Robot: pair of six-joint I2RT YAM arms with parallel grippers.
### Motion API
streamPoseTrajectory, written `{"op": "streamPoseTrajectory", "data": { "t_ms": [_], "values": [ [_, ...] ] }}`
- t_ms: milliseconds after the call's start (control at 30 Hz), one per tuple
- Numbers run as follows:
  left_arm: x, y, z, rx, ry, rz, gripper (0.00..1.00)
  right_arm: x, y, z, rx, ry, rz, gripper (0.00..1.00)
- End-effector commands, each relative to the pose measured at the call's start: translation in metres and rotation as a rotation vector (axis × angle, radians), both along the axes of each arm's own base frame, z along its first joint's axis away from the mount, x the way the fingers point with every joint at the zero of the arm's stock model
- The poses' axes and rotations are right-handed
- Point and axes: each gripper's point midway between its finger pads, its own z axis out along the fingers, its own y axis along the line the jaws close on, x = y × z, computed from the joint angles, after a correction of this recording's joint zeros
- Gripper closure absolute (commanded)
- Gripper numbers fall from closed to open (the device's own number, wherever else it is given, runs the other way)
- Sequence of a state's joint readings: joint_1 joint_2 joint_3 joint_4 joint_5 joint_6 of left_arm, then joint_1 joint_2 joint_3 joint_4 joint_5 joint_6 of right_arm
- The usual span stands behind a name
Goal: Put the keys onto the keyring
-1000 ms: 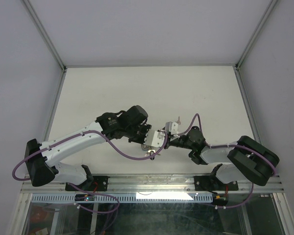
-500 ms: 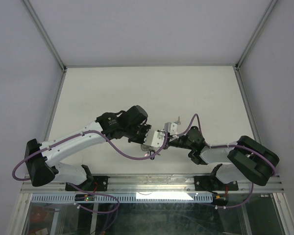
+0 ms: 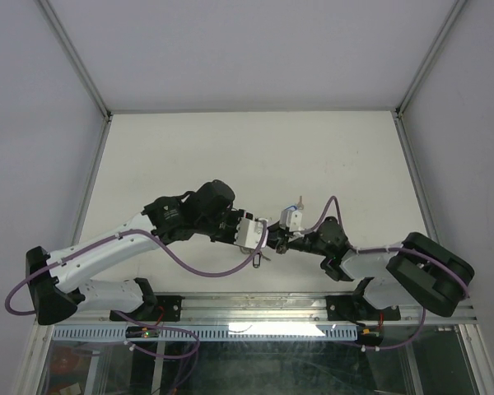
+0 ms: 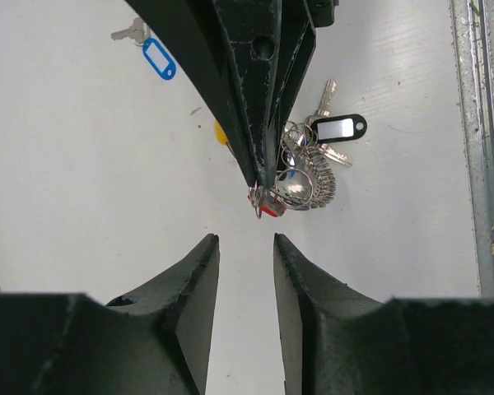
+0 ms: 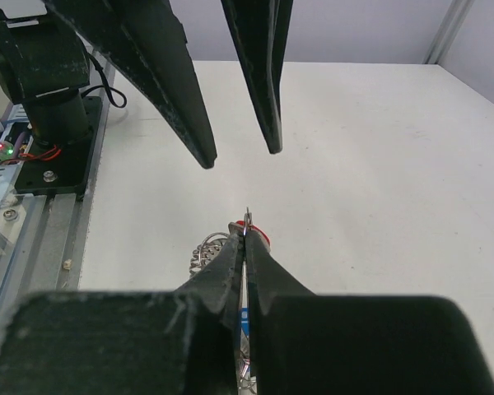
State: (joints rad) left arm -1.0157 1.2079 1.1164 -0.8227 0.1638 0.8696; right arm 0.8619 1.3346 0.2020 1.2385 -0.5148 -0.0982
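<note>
My right gripper is shut on the small ring of a red-tagged key, nipped at the very fingertips. Just behind them lies the keyring, a silvery beaded loop with a yellow bit, and a black-tagged key sits in the cluster. My left gripper stands open a short way in front of the red-tagged key, with nothing between its fingers. Another key with a blue tag lies apart on the table. From above, both grippers meet near the table's front edge.
The white table is walled by white panels at the back and sides. A metal rail runs along the near edge, close to the key cluster. The left arm's base stands on that rail.
My left gripper has opened and drawn back to the left, off the red-tagged key. My right gripper has shut on that key's ring.
</note>
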Motion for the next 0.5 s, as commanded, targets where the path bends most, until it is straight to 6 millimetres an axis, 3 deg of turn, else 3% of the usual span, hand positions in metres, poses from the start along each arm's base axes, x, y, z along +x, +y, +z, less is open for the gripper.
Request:
{"op": "streamPoseTrajectory", "data": {
  "t_ms": [0, 467],
  "values": [
    [-0.005, -0.009, 0.018, -0.113, -0.022, -0.002, 0.68, 0.001, -0.006, 0.031, 0.087, -0.114, -0.026, 1.00],
    [-0.005, -0.020, 0.010, -0.226, -0.037, -0.002, 0.69, -0.007, -0.013, 0.038, 0.109, -0.146, -0.016, 1.00]
  ]
}}
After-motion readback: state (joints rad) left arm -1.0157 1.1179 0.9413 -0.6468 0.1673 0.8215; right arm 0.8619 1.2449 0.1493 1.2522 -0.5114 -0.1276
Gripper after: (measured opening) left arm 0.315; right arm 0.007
